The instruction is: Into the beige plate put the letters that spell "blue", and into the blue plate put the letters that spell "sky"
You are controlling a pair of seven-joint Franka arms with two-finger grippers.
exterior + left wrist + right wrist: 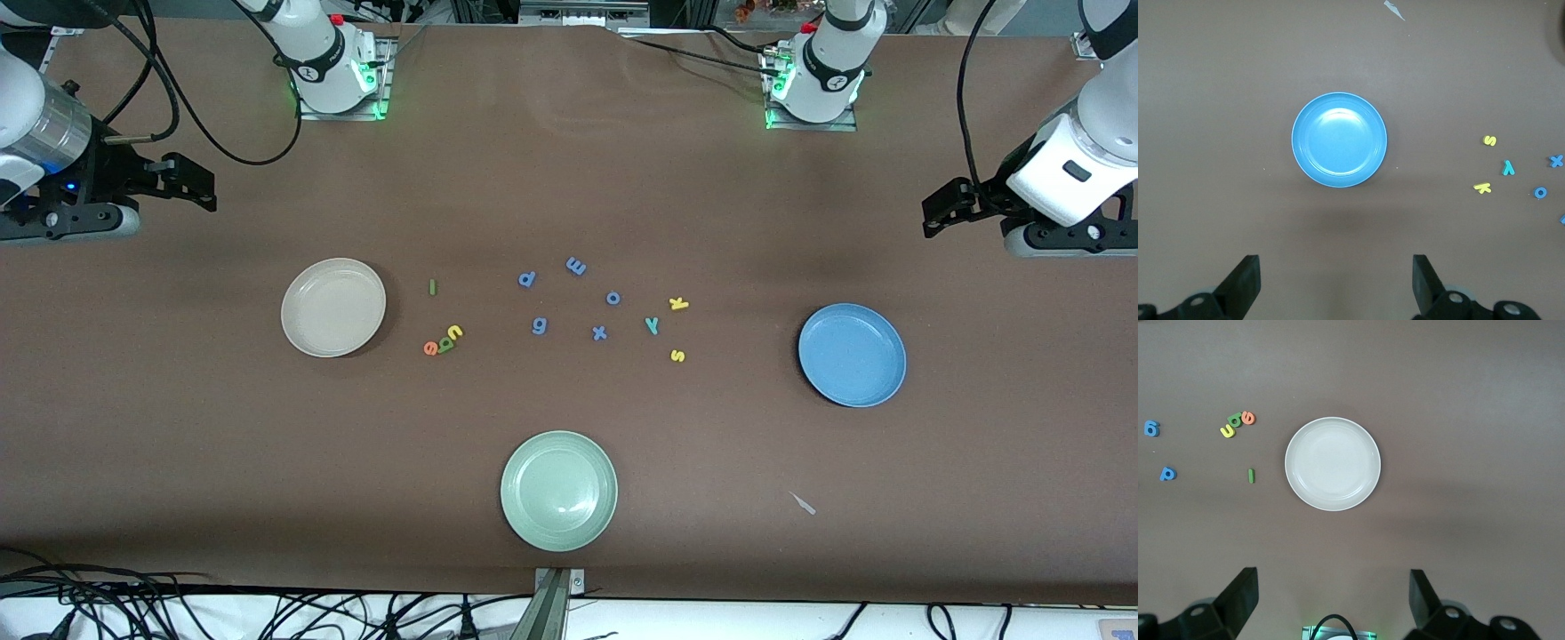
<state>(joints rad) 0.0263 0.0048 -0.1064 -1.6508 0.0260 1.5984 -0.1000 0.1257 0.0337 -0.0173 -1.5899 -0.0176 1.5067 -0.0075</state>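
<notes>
The empty beige plate lies toward the right arm's end, with the green "l", yellow "u", green "b" and orange "e" beside it. The empty blue plate lies toward the left arm's end. Beside it are the yellow "k", teal "y" and yellow "s". My right gripper hangs open and empty above the table beside the beige plate. My left gripper is open and empty too, up in the air beside the blue plate.
Blue letters "p", "m", "o", "g" and "x" lie mid-table between the two letter groups. A pale green plate sits nearer the front camera. A small white scrap lies beside it.
</notes>
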